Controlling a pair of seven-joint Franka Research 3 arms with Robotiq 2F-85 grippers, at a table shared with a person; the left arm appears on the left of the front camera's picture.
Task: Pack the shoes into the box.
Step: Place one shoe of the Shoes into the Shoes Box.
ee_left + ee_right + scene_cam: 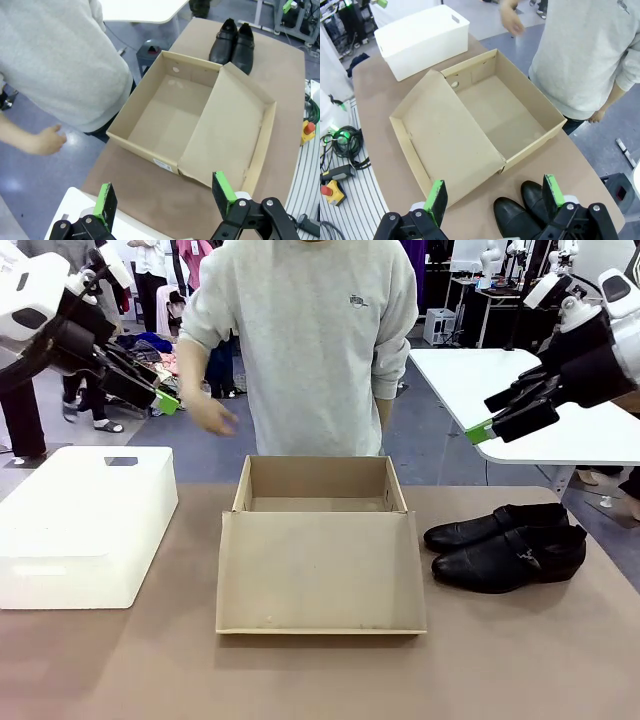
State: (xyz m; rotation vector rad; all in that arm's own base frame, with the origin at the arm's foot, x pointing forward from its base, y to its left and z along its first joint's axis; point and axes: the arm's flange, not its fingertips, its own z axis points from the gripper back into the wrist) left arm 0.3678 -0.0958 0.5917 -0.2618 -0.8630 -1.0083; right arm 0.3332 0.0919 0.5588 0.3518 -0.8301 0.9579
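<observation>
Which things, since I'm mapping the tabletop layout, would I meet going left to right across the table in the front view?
white block → box, lid flap open → shoes, the pair lying side by side

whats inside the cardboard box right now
Nothing: the cardboard shoebox holds just bare cardboard floor and walls, seen in both wrist views. From the front, its near wall hides most of the floor. The black dress shoes sit on the table beside it.
</observation>
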